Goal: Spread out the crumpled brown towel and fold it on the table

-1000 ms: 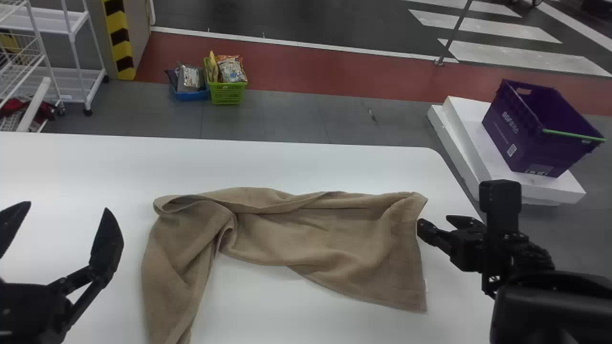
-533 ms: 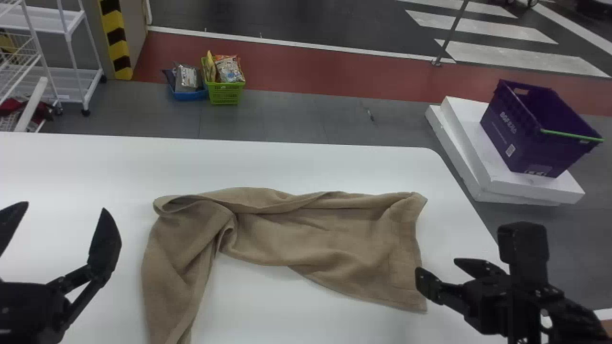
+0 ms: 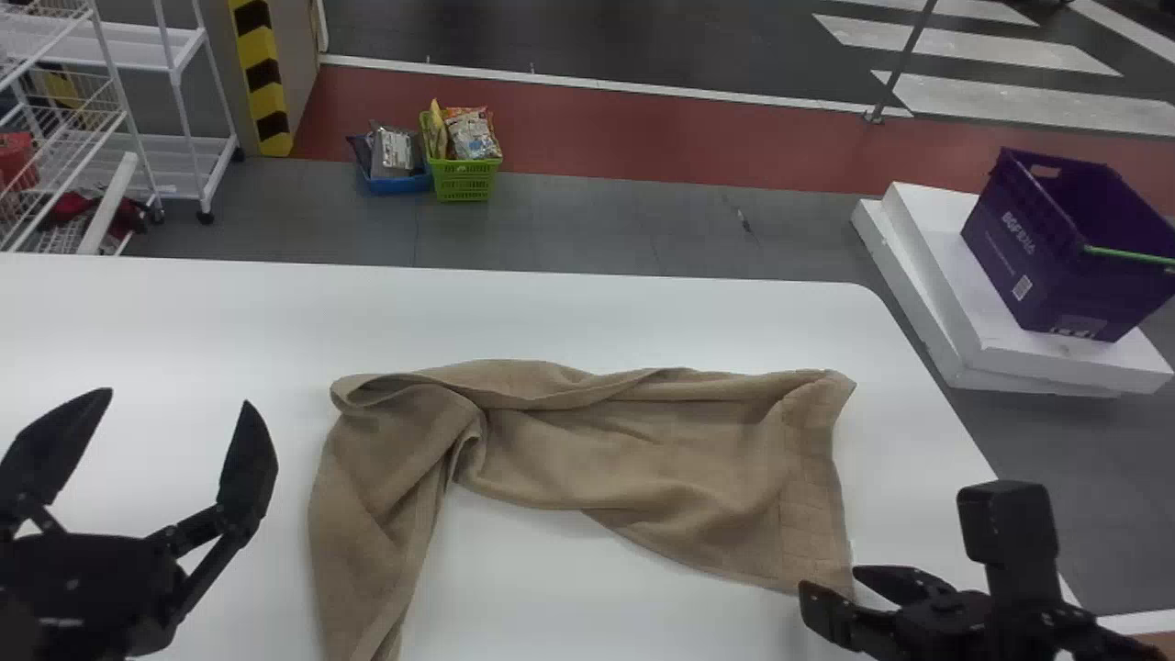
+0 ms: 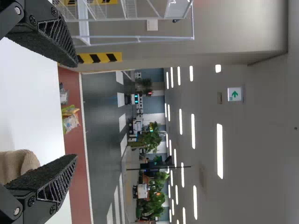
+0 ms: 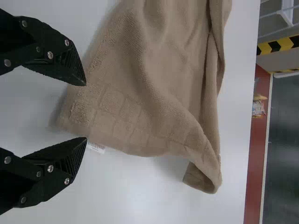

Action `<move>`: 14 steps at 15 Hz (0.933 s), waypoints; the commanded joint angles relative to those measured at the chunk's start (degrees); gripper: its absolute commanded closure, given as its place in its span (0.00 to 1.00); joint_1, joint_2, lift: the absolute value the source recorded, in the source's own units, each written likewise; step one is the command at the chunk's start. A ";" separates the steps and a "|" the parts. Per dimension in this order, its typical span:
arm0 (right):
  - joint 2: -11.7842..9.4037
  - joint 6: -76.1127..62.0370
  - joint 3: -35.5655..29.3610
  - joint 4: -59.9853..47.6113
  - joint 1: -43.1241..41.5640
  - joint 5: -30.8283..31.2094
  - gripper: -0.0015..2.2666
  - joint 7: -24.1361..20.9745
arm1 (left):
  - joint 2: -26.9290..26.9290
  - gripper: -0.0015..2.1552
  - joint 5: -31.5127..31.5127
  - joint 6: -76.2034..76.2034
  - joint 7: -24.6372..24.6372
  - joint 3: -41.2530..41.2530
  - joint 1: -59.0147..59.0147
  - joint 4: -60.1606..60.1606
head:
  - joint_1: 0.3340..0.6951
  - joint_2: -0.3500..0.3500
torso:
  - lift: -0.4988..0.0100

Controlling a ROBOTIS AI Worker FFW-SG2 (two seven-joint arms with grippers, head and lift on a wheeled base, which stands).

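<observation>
Head view: brown towel [image 3: 679, 459] lies rumpled on table [image 3: 643, 321], stretching away from right gripper [image 3: 831, 580], off to right of left gripper [image 3: 177, 397]. Right one's fingers well apart, towel corner [image 5: 77, 114] loose between them, ungripped. Left one gaping wide over there, holding nothing.

The towel [image 3: 679, 459] lies on the bench [image 3: 597, 317], lower middle of the frame; behind it, baskets [image 3: 465, 184] stand upper left, a crate [image 3: 1037, 252] on slabs [image 3: 941, 243] upper right.
</observation>
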 commanded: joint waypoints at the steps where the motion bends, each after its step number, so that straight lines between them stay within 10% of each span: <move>1: 0.05 -0.18 0.46 0.97 -0.06 0.80 0.22 -0.09 | 0.00 0.07 0.09 0.00 -0.01 0.08 0.08 0.01 | 1.00 0.23 | 0.73; 5: 0.05 -0.18 0.90 2.90 -1.11 2.38 0.29 -0.09 | 0.00 0.07 0.00 0.00 -0.09 -0.18 0.08 0.01 | 1.00 0.23 | 0.73; 8: 0.05 -0.18 0.98 2.99 -2.26 2.12 0.66 0.35 | 0.00 0.07 0.09 0.00 -0.09 -0.18 0.08 0.01 | 1.00 0.23 | 0.73; 14: 0.05 -3.52 -0.07 0.53 -2.17 -3.42 0.72 0.35 | 0.09 0.07 -0.18 0.00 -1.24 0.00 0.96 0.01 | 1.00 0.27 | 0.73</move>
